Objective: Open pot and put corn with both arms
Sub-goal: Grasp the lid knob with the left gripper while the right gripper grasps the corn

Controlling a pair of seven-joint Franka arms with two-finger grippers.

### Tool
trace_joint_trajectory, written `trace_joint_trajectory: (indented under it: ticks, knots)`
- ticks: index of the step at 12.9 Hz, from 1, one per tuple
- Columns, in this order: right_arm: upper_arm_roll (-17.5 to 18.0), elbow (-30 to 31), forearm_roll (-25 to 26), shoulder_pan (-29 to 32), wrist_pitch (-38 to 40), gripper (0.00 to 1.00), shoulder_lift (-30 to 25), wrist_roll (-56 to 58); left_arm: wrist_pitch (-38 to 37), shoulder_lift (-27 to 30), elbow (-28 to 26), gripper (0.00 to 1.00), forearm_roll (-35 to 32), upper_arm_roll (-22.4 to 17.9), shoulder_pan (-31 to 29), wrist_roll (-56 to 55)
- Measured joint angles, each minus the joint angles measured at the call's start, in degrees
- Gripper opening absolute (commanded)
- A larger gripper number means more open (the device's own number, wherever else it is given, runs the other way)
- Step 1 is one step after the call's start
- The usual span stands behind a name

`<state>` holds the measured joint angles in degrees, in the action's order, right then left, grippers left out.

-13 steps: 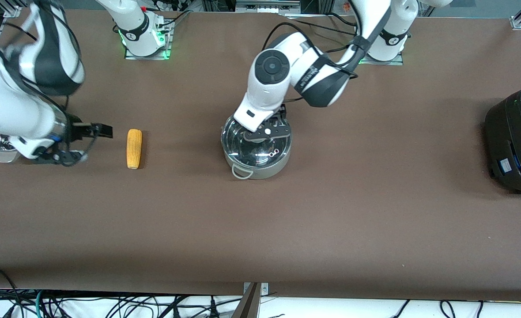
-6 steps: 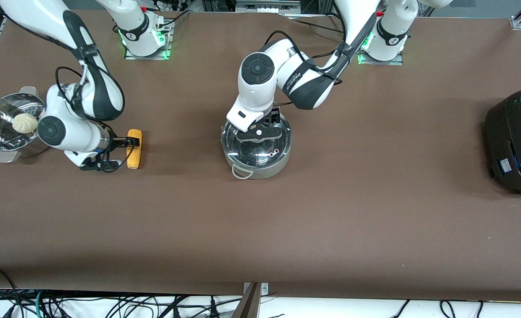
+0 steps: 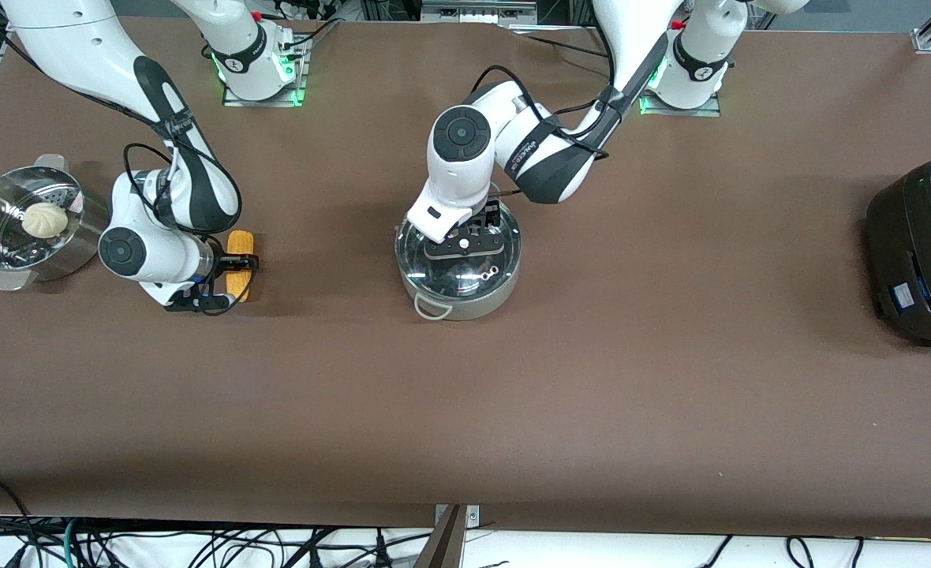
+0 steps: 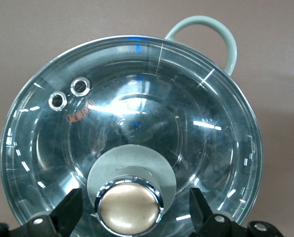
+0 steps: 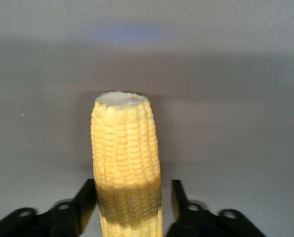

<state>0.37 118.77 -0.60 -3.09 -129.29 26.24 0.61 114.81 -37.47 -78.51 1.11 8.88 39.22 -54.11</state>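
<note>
Front view, centre: left gripper (image 3: 464, 243) is spread around the pot (image 3: 458, 264) knob (image 4: 129, 207); right gripper (image 3: 233, 270) is spread astride the corn (image 3: 240, 263), centre-left; both must close next

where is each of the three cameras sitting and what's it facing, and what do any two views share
Front view: high across the table, facing both arms' bases; shows the pot, corn and both arms.
Left wrist view: on the left arm's wrist, facing the pot's glass lid; left gripper open around the knob.
Right wrist view: on the right arm's wrist, facing the corn; right gripper open around it.
Shared: front and left wrist views both show the lid; front and right wrist views, the corn.
</note>
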Motion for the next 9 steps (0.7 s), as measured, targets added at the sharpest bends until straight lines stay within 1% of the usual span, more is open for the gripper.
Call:
trace_joint_trajectory:
  ticks: [2,3,5,6,9]
  knots:
    - [0.0,-0.2,0.0,0.0,0.0,0.07,-0.1,0.0,-0.2,0.1,0.0,0.14,-0.1,-0.2,0.0,0.0]
    - [0.0,-0.3,0.0,0.0,0.0,0.06,-0.2,0.0,-0.2,0.3,0.0,0.01,-0.1,-0.3,0.0,0.0]
    - [0.0,-1.4,0.1,0.0,1.3,0.06,-0.3,0.1,-0.1,0.4,0.1,0.0,-0.2,-0.3,0.0,0.0]
    - [0.0,-3.2,0.1,0.0,4.0,0.06,-0.4,0.1,-0.1,0.4,0.1,0.0,-0.2,-0.3,0.0,0.0]
    - [0.1,-12.6,0.1,-0.8,17.1,0.06,-0.9,0.1,-0.1,0.4,0.1,0.0,-0.2,-0.3,0.0,0.0]
